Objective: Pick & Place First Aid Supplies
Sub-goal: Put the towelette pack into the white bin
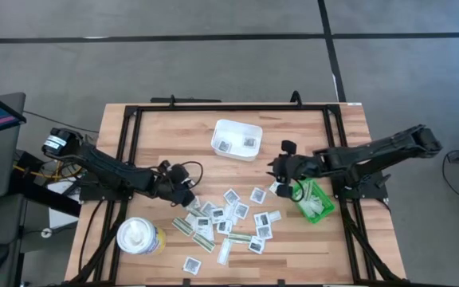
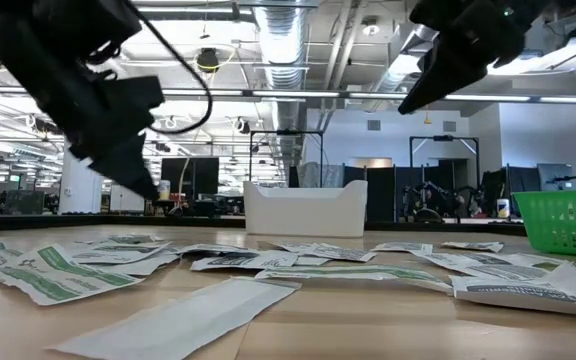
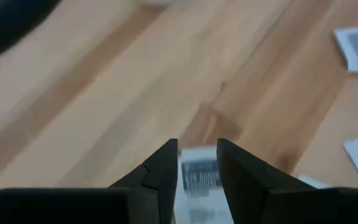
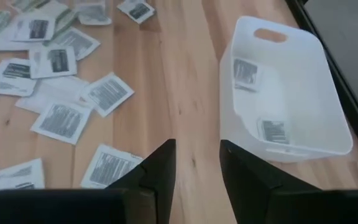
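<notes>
Many first aid supplies, small flat packets, lie scattered on the wooden table's near middle; they also show in the low view and the right wrist view. Two more packets lie in the white tray. My left gripper hangs open at the heap's left edge; a square printed packet shows through the gap between its fingers, on the wood beyond them. My right gripper hangs open above the table between the tray and the green bin, with nothing between its fingers.
A white round tub stands at the near left. The green bin holds some white pieces. A black frame runs round the table's edges. Bare wood lies left of the tray.
</notes>
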`<state>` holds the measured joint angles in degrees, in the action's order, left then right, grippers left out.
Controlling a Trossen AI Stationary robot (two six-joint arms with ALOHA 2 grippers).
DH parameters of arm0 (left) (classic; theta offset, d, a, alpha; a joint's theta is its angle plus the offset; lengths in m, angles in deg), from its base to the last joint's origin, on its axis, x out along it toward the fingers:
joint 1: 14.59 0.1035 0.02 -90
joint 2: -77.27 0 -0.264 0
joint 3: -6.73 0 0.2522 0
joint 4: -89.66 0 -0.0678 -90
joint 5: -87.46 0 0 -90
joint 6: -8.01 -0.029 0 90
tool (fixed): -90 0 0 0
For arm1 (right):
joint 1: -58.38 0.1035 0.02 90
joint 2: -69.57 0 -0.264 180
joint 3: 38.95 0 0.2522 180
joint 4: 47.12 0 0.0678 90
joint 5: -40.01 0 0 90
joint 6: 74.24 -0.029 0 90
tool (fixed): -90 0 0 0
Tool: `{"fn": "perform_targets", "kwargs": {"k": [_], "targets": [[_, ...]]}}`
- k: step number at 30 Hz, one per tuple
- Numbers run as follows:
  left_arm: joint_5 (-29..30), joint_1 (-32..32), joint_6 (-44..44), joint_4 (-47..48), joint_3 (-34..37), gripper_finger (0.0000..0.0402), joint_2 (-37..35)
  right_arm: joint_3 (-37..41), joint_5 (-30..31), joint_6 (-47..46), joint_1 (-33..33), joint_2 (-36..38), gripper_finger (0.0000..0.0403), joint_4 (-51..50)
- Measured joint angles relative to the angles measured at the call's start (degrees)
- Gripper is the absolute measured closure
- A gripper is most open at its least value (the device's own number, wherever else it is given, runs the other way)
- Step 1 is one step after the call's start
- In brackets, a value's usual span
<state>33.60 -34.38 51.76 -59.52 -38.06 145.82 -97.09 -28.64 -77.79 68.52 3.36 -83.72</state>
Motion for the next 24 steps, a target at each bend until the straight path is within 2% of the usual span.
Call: {"fn": "perform_targets", "kwargs": {"k": [5, 14, 19, 24], "targets": [[-4.4, 0.0, 1.4, 0.1, 0.0, 0.0282, 0.5, 0.0, -0.5, 0.9, -1.4, -1.5, 0.0284, 2.3], [-4.5, 0.0, 7.6, -1.2, 6.6, 0.0279, 0.2, 0.0, -0.6, 1.0, -2.5, -2.5, 0.0284, 3.3], [-4.6, 0.0, 7.6, -9.2, 10.5, 0.0279, 0.1, 0.0, -0.5, 1.3, -2.4, -2.5, 0.0284, 5.0], [-5.8, 0.1, 7.0, -9.8, 11.0, 0.0279, -1.6, 0.0, -0.5, 3.5, -2.4, -2.5, 0.0284, 5.9]]}}
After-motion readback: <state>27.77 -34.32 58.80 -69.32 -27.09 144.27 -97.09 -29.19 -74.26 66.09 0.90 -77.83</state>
